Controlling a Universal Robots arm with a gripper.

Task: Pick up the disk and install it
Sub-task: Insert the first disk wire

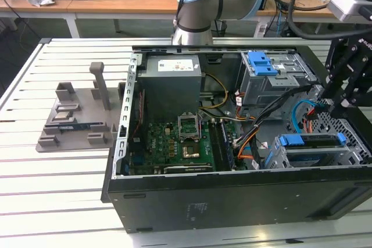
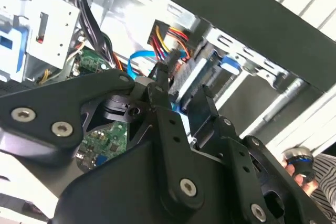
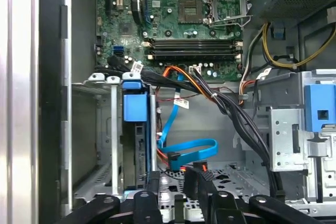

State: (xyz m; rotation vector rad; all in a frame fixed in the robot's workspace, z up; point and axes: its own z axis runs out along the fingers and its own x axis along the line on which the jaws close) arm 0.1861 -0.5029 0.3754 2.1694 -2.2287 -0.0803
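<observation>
The disk [image 1: 311,154], silver with blue side rails, lies in the lower grey drive cage [image 1: 278,158] at the exterior view's right end of the open computer case. In the first wrist view the disk [image 3: 139,150] stands edge-on in that cage under its blue rail. My gripper [image 1: 329,108] hangs just above and behind the cage, over the blue and orange cables. Its black fingers [image 3: 155,186] stand apart with nothing between them, so my gripper [image 3: 176,186] is open. In the second wrist view my gripper [image 2: 184,88] points towards the cage, apart from the disk.
The case holds a motherboard [image 1: 174,143], a grey power supply box [image 1: 172,82] and an upper drive cage with a blue latch [image 1: 261,62]. A blue cable [image 3: 189,150] and wire bundles lie beside the cage. A grey fixture [image 1: 78,117] sits on the slatted table. A person's hand [image 2: 296,169] is nearby.
</observation>
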